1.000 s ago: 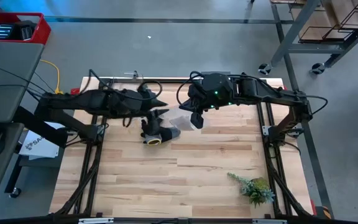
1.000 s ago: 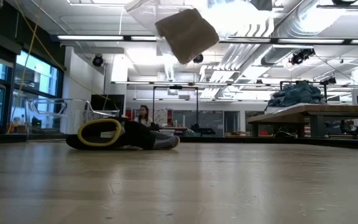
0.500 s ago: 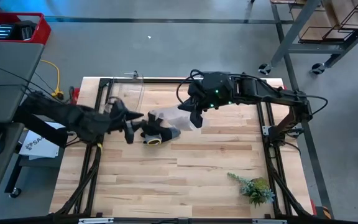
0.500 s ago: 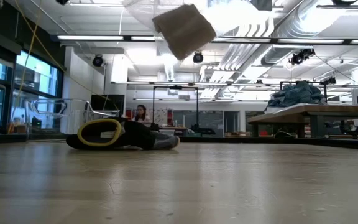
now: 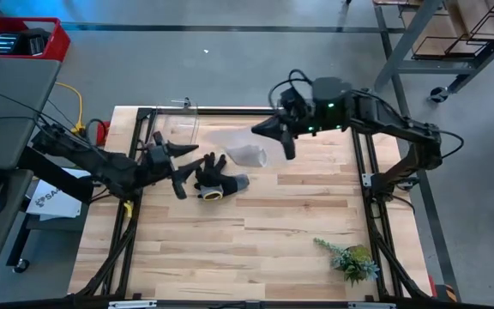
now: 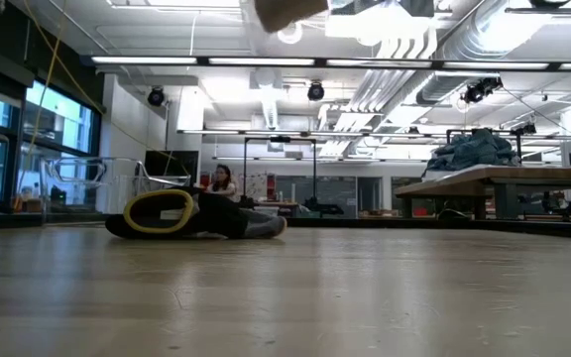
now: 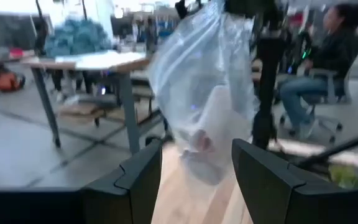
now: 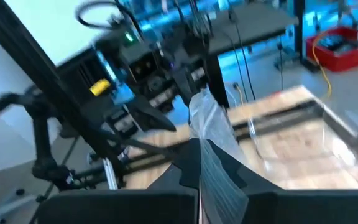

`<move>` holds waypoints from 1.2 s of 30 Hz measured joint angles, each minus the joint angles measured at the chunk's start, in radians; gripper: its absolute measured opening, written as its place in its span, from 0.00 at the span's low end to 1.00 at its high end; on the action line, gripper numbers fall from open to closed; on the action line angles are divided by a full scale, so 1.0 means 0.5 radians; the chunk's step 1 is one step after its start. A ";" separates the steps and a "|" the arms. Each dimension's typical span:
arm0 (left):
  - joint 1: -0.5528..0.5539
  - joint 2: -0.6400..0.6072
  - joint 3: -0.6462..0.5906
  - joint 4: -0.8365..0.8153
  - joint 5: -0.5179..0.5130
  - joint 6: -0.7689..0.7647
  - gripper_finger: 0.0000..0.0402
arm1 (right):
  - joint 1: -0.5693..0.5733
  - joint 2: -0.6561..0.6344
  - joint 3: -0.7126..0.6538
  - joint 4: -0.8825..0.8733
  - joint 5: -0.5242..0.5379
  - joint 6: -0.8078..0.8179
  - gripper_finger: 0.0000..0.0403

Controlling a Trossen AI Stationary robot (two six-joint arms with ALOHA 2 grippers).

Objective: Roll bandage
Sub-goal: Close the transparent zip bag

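A crinkly clear plastic bag [image 5: 247, 155] hangs from my right gripper [image 5: 270, 140], which is shut on it above the table's far middle. A white wad [image 7: 219, 121], which looks like the bandage, shows through the bag's lower part. Only the bag's bottom end [image 6: 287, 8] shows in the low view. My left gripper [image 5: 185, 170] is open and empty, left of the bag and beside the black-and-grey glove [image 5: 217, 182]. The glove lies flat on the table. In the left wrist view the bag [image 7: 207, 81] hangs ahead of my open left gripper [image 7: 194, 171]. My right gripper pinches the bag's gathered upper part [image 8: 205, 134] between its two fingers [image 8: 229, 171]. The fingers slant down toward the table's left side. The bag hangs below them, slack and clear of the table, with the white wad in its lower end.
A clear plastic container [image 5: 177, 129] stands at the table's far left. A small green plant [image 5: 350, 260] lies near the front right. The glove also shows in the low view [image 6: 191, 214]. A person [image 7: 328, 56] sits beyond the table.
My left gripper has drawn back from the bag toward the table's left edge. My right gripper has gone up with the bag, which has risen almost out of the low view.
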 joint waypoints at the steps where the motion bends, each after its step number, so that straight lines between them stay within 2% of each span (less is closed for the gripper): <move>1: 0.012 0.007 0.000 0.085 0.019 0.055 0.48 | 0.000 -0.014 0.000 0.025 0.001 -0.002 0.00; 4: 0.049 0.029 0.000 0.280 0.083 0.151 0.48 | 0.000 -0.033 0.000 0.092 -0.010 0.006 0.00; 10: 0.159 0.064 0.000 0.663 0.159 0.369 0.48 | 0.008 -0.031 0.000 0.203 -0.159 0.013 0.00; 14: 0.204 0.067 0.000 0.723 0.193 0.397 0.48 | 0.009 -0.033 0.000 0.201 -0.191 0.013 0.00; 18: 0.206 0.074 0.000 0.762 0.392 0.313 0.48 | 0.009 -0.041 0.000 0.203 -0.198 0.013 0.00; 22: 0.205 0.126 0.000 0.740 0.479 0.275 0.48 | 0.009 -0.041 0.000 0.205 -0.233 0.012 0.00; 30: 0.203 0.175 -0.001 1.002 0.406 0.391 0.48 | 0.015 -0.041 0.000 0.208 -0.256 0.004 0.00; 36: 0.201 0.158 -0.001 0.980 0.408 0.492 0.48 | 0.015 -0.040 0.000 0.209 -0.258 -0.002 0.00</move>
